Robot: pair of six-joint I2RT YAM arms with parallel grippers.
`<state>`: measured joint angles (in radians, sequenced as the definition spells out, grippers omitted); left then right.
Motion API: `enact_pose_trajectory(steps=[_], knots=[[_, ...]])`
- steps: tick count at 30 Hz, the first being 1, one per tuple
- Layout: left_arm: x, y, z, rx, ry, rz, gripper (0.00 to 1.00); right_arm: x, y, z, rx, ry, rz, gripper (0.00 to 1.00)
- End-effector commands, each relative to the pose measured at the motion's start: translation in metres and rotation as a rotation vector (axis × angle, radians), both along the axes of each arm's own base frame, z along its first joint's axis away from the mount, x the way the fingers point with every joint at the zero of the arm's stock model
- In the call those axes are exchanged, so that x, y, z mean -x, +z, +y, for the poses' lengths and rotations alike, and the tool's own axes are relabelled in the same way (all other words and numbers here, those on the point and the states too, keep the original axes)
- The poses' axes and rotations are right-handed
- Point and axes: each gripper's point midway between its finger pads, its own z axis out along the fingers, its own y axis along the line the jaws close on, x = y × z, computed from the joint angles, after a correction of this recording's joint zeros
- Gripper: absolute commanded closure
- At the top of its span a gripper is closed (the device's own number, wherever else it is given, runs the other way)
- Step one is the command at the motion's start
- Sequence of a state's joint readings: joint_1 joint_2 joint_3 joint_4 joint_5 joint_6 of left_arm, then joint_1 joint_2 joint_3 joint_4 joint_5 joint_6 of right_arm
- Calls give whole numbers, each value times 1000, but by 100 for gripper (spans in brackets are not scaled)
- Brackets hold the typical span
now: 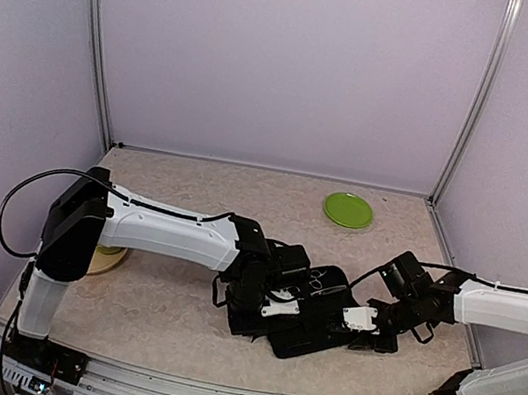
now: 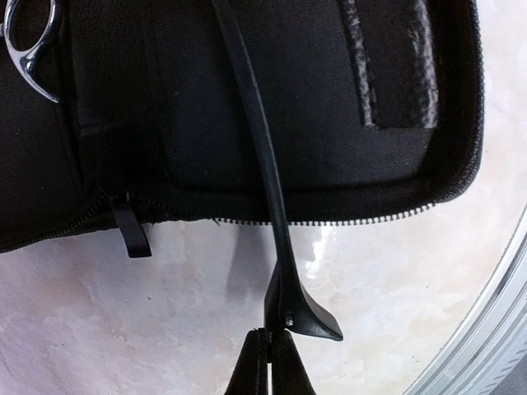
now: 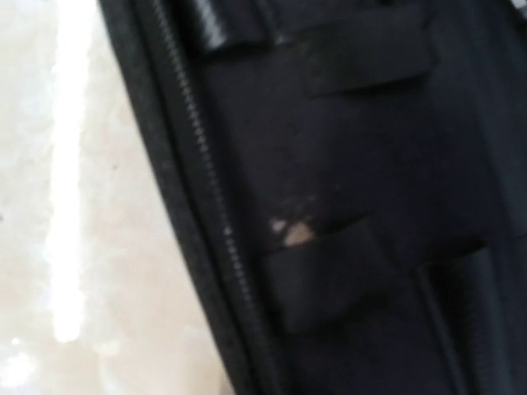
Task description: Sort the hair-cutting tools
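Where the left arm (image 1: 167,230) reaches in from the left side of the desk (image 1: 158,317), a pale yellow round thing (image 1: 110,259) lies partly under it. The left jaws are pinched shut on the near end of a thin black hair clip (image 2: 262,156). The clip runs up from the fingertips (image 2: 251,366), across the zip edge and over the lining of the open black case (image 2: 387,164). Its flared tail sits above bare desk just outside the case.

Left of the clip, a zip pull (image 2: 132,234) hangs out over the desk. A ring handle of the silver scissors (image 2: 29,49) lies on the lining at the case's far corner. The green plate (image 1: 348,210) sits well apart, near the back wall.

The right arm (image 1: 509,310) comes in from the right, and the right jaws are at the case's right edge. Their wrist view is blurred and shows only lining, zip and elastic loops (image 3: 329,276), so I cannot tell whether they hold anything, but they stand partly open.
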<state>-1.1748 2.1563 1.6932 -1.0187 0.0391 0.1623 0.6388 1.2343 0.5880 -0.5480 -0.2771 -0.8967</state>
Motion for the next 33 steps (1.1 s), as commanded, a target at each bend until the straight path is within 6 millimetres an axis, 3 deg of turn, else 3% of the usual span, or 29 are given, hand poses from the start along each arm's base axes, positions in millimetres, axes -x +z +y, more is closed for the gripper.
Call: enact_pose_trajectory(steps=[1, 17, 23, 33], knots=[[13, 5, -6, 12, -26, 34, 100, 4, -13, -1, 14, 14, 16, 69], [-14, -18, -30, 19, -18, 25, 100, 9, -27, 7, 47, 61, -14, 84], [-24, -17, -47, 68, -44, 2, 100, 9, -24, 10, 33, 70, -22, 91], [-37, -22, -64, 111, -64, -25, 100, 8, -25, 13, 29, 71, -23, 93]])
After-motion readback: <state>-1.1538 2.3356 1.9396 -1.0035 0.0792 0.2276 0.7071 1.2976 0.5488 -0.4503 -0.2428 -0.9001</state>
